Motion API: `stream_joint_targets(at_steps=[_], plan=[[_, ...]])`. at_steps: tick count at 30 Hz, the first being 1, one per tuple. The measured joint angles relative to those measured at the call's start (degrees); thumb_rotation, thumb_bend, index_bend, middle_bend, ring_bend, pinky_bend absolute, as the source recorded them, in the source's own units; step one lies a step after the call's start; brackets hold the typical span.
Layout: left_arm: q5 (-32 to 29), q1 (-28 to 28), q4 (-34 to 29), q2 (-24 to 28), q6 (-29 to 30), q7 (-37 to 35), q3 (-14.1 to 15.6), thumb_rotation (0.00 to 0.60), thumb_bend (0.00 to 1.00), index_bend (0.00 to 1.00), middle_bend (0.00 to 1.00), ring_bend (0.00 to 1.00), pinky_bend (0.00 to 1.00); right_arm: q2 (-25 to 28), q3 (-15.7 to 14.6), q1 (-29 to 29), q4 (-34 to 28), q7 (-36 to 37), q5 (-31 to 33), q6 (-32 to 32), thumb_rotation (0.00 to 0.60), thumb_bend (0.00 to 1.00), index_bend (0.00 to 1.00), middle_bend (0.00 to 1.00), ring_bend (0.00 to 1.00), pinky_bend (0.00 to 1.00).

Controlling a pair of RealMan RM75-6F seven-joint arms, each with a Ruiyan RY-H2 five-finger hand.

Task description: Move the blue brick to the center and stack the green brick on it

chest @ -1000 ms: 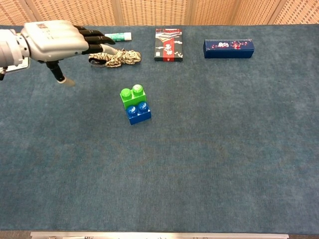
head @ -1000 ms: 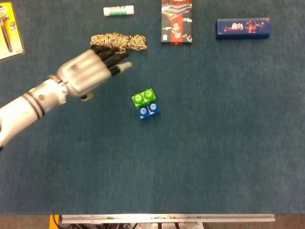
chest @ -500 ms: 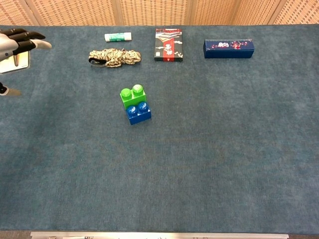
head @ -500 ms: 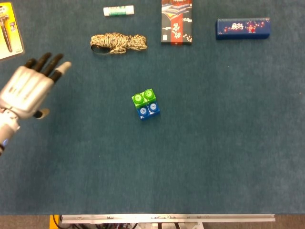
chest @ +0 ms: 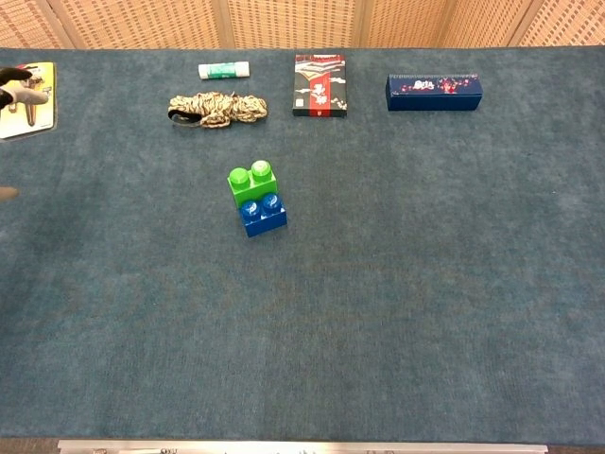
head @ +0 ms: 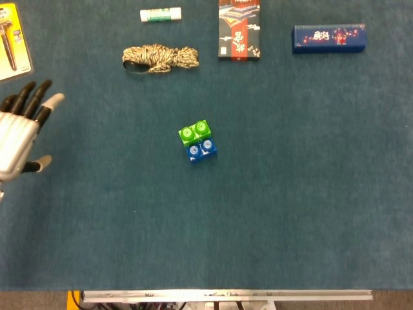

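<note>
The left hand (head: 16,139), silver-backed with dark fingers (head: 27,98), sits at the table's left edge, fingers spread and holding nothing. Well off to the right of its fingertips lie the small green plastic brick (head: 194,131) and the small blue plastic brick (head: 202,150), the green one stacked on the blue one, on the teal felt table (head: 290,194). Beyond the fingertips lies a coiled speckled rope (head: 160,57).

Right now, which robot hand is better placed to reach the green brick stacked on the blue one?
The left robot hand. It is the only one in view, open at the table's left edge, on the same side as the green brick, which sits on the blue brick. The right hand shows in neither view.
</note>
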Motion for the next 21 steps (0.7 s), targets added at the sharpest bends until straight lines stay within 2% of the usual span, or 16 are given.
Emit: stream_joint_targets(at_steps=[6, 21], plan=[[2.09, 7.05, 6.99, -4.97, 5.87, -2.82, -0.93, 0.6, 0.13, 0.15, 0.06, 0.0, 0.2, -0.01, -0.1, -0.19, -0.11, -0.03, -0.13, 0.37, 0.6, 0.0, 0.14, 0.09, 0.0, 0.0], [2.25, 10.63, 13.02, -7.2, 5.43, -10.08, -5.12, 0.6, 0.13, 0.19, 0.11, 0.0, 0.2, -0.2, -0.27, -0.07, -0.07, -0.35, 0.16, -0.04, 0.6, 0.0, 0.14, 0.09, 0.0, 0.0]])
